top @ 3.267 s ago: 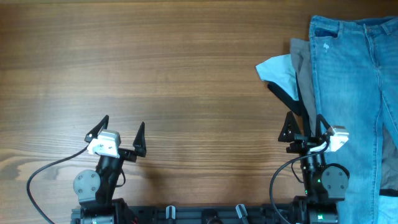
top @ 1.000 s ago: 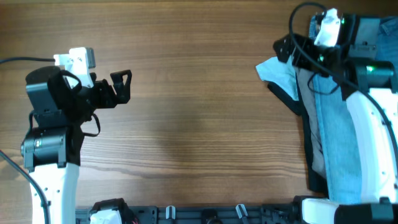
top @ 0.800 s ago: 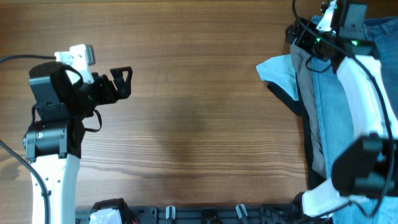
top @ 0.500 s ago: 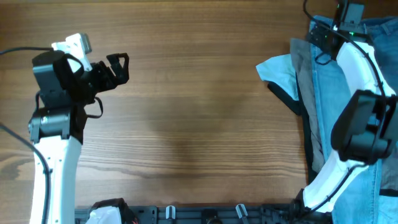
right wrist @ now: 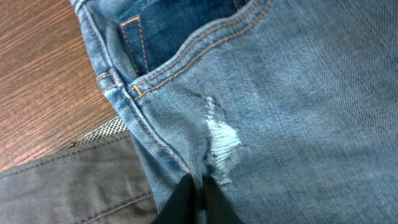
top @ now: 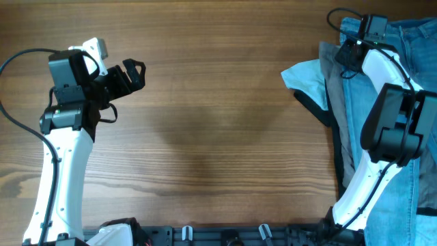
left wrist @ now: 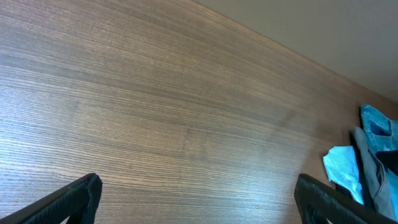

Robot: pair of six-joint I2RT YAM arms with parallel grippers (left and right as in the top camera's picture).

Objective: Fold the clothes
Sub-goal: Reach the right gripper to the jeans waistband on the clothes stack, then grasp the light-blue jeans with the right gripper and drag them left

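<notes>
The clothes lie in a pile at the table's right edge, with light-blue jeans (top: 427, 48) on top. Under them are a grey garment (top: 331, 65), a pale-blue piece (top: 305, 76) and a black piece (top: 315, 104). My right gripper (top: 349, 53) reaches to the jeans' top left corner. In the right wrist view it (right wrist: 198, 193) is shut on a pinch of jeans (right wrist: 298, 124) denim just below a frayed rip (right wrist: 221, 140), beside the pocket seam. My left gripper (top: 134, 75) hangs open over bare wood at the far left, its fingers (left wrist: 74, 194) wide apart.
The wooden table (top: 218, 123) stretches bare between the two arms. The grey garment (right wrist: 74, 180) borders the jeans' left seam. In the left wrist view the pile (left wrist: 373, 165) shows far off at the right edge.
The right gripper has shut on the denim by the rip after reaching in over the jeans' top corner. The left arm has shifted forward and slightly up, still open.
</notes>
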